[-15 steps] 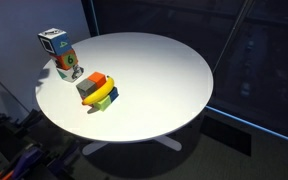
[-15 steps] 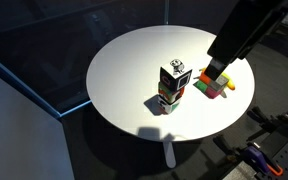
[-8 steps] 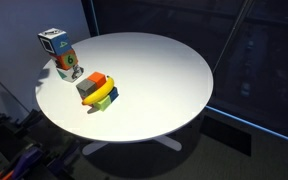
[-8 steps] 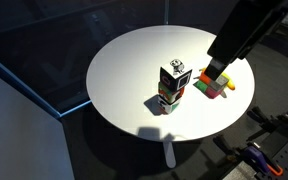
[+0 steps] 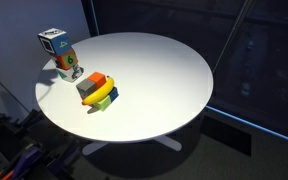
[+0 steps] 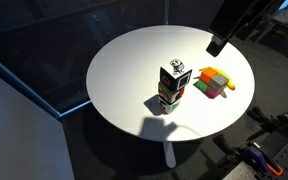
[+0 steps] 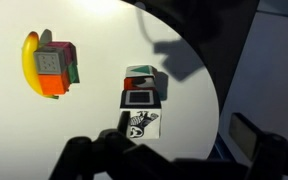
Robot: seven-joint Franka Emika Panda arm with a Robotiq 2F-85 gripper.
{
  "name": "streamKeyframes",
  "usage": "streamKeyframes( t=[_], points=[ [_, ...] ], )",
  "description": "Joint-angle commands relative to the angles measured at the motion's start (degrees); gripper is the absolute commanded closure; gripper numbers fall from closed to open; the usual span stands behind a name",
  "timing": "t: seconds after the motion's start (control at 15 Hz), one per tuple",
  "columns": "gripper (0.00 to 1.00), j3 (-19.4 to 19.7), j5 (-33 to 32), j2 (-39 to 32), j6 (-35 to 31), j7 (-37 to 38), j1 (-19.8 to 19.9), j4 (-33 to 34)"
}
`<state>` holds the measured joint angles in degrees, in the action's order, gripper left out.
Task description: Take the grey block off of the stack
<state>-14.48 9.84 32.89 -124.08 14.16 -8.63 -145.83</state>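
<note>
The stack [image 5: 99, 92] lies on the round white table [image 5: 164, 80], with yellow, green and blue pieces at the bottom. The grey block [image 5: 88, 89] rests on top beside the orange-red block [image 5: 97, 79]. In the wrist view the grey block [image 7: 50, 62] sits over the orange-red block [image 7: 53, 86], next to a yellow curved piece [image 7: 29, 60]. The stack also shows in an exterior view [image 6: 215, 83]. My gripper [image 6: 216, 46] hangs high above the table, beyond the stack and apart from it. In the wrist view the gripper [image 7: 164, 152] is dark and blurred; its jaws stand apart and empty.
A taller tower of three printed blocks [image 5: 58, 53] stands near the table's edge; it also shows in an exterior view [image 6: 172, 85] and in the wrist view [image 7: 141, 103]. Dark floor and a glass wall surround the table [image 6: 134, 70].
My arm has moved a little sideways, still high and apart from the stack, which now shows uncovered. The blocks and the tower have not moved.
</note>
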Motion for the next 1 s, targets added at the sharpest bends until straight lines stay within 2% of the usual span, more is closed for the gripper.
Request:
streamKeyframes(
  t=[0.0, 0.47, 0.93],
  points=[
    [0.0, 1.15, -4.11, -1.27, 1.39, 2.17, 3.21, 2.57],
    [0.0, 4.43, -8.49, -6.84, 6.45, 1.27, 7.73, 6.44],
    [0.0, 8.56, -11.26, -14.38, 3.12, -0.18, 9.61, 7.99]
  ],
)
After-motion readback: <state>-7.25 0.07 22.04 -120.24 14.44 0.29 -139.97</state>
